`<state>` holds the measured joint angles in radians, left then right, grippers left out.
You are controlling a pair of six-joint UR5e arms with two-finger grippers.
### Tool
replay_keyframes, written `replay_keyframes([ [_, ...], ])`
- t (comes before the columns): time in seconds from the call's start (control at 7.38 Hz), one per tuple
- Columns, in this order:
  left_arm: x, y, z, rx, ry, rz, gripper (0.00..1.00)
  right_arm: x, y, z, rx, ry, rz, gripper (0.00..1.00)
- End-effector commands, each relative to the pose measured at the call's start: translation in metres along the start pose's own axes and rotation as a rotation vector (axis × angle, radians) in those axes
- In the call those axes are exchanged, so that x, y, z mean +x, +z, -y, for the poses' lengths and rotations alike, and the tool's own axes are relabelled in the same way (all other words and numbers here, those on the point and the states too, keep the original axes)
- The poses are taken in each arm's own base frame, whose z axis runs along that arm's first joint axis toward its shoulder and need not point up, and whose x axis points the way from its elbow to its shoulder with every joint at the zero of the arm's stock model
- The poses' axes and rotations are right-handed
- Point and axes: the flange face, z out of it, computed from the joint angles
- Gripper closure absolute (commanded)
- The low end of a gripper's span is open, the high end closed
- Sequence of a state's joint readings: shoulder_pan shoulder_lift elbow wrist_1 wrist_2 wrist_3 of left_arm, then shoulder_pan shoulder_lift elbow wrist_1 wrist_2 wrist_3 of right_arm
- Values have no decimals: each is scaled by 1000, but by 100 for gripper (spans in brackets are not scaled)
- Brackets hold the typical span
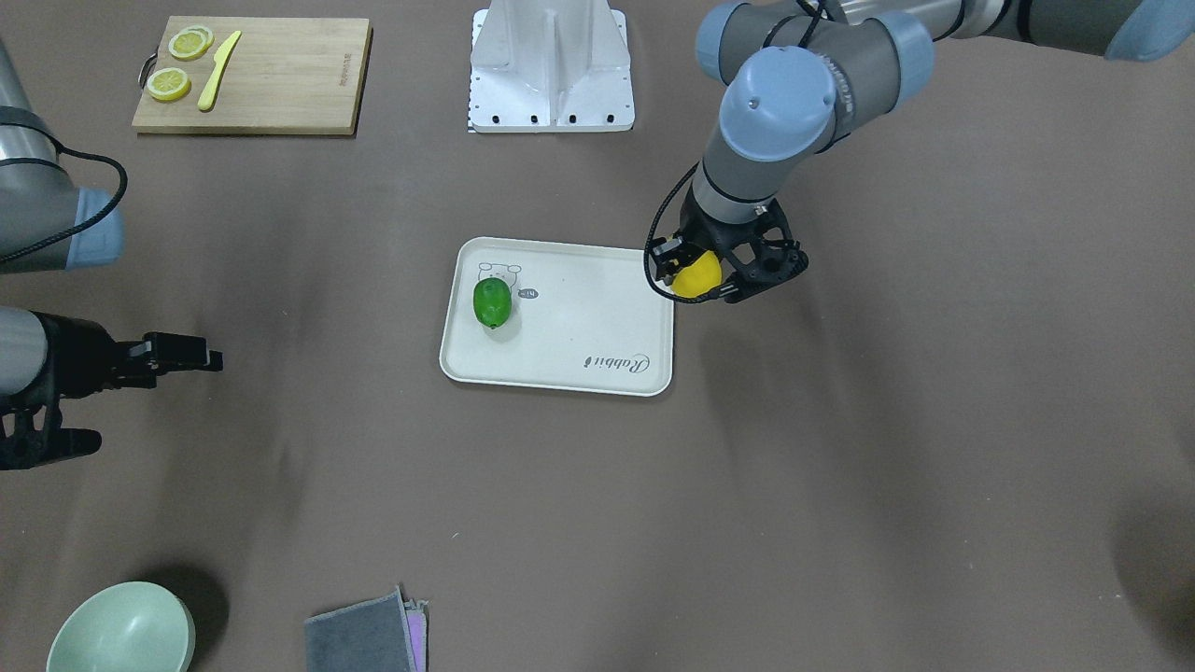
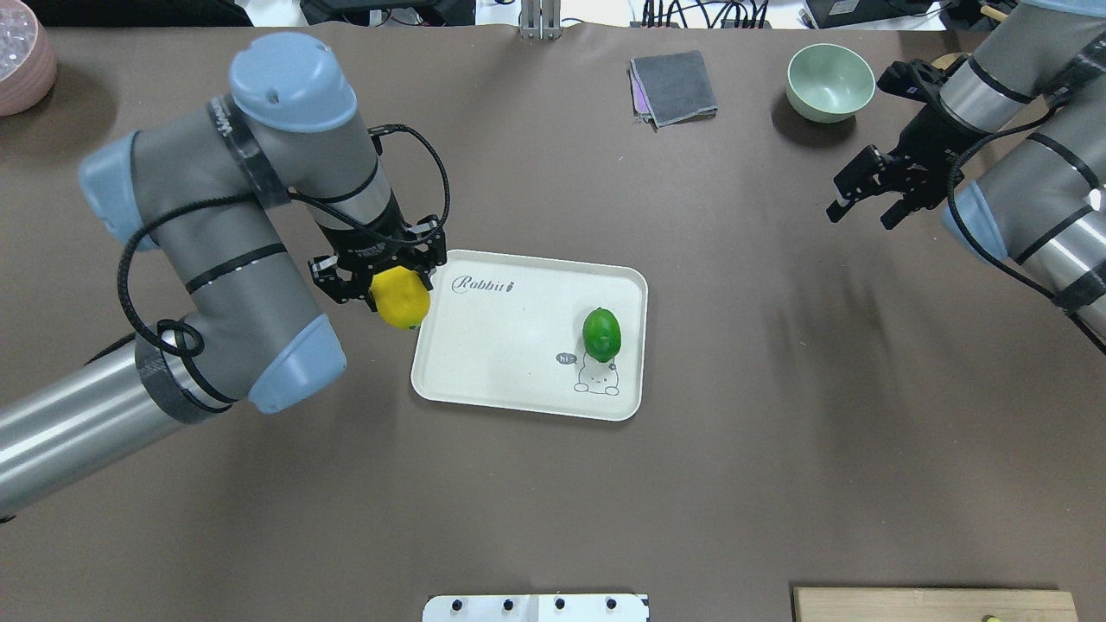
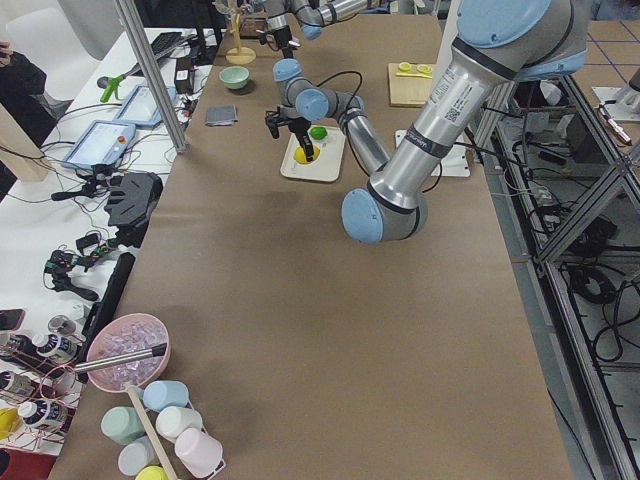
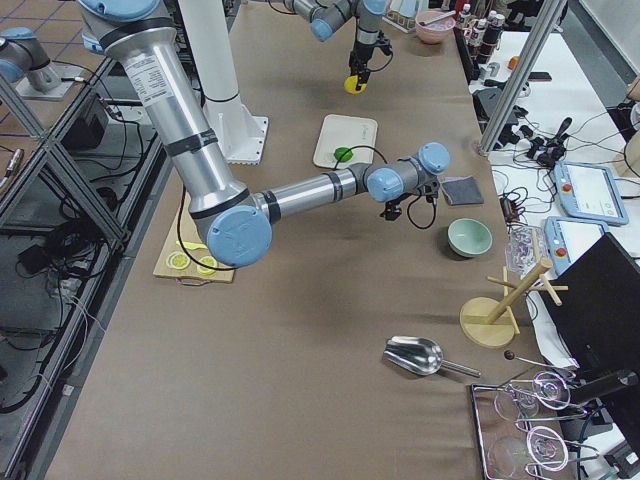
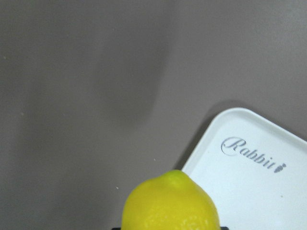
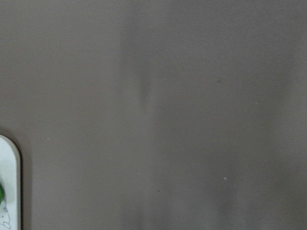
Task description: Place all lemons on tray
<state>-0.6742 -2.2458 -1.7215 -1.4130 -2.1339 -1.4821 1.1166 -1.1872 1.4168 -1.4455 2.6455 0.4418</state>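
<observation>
The cream-white tray (image 2: 518,380) lies mid-table, also in the front view (image 1: 597,373). The green lemon (image 2: 601,333) lies on the tray by the cartoon drawing, seen too in the front view (image 1: 492,303). My left gripper (image 2: 389,289) is shut on the yellow lemon (image 2: 401,298) and holds it in the air over the tray's edge near the "Rabbit" script; the lemon shows in the front view (image 1: 696,274) and the left wrist view (image 5: 170,203). My right gripper (image 2: 864,207) hangs open and empty far to the tray's right, above bare table.
A wooden cutting board (image 1: 252,75) with lemon slices (image 1: 169,84) and a yellow knife (image 1: 218,70) lies near the robot's base. A pale green bowl (image 2: 829,82) and a folded grey cloth (image 2: 674,86) sit at the far edge. A white mount plate (image 1: 551,65) stands by the base.
</observation>
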Motion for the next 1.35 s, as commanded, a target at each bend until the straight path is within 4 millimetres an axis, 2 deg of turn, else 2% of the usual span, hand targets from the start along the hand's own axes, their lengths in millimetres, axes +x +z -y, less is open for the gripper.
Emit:
replay_keyframes([
  [0.0, 14, 37, -51, 22, -42, 2, 100, 43, -29, -32, 55, -19, -24, 0],
  [0.14, 14, 50, -65, 33, -59, 1, 100, 62, -43, -43, 83, 1, -36, 0],
  [0.27, 13, 56, -69, 52, -58, -16, 100, 86, -52, -57, 120, 1, -46, 0],
  [0.41, 13, 60, -69, 54, -59, -10, 72, 118, -60, -76, 166, 2, -66, 0],
  [0.54, 13, 61, -69, 54, -58, -8, 38, 146, -64, -96, 191, 23, -85, 0],
  [0.68, 10, 64, -66, 57, -58, -3, 34, 167, -67, -111, 217, 30, -100, 0],
  [0.81, 10, 72, -61, 56, -54, -16, 15, 182, -75, -121, 238, 56, -118, 0],
  [0.95, 8, 75, -60, 57, -56, -16, 2, 191, -84, -124, 267, 83, -190, 0],
  [1.22, 9, 67, -56, 62, -58, -27, 2, 202, -97, -137, 251, 201, -301, 0],
])
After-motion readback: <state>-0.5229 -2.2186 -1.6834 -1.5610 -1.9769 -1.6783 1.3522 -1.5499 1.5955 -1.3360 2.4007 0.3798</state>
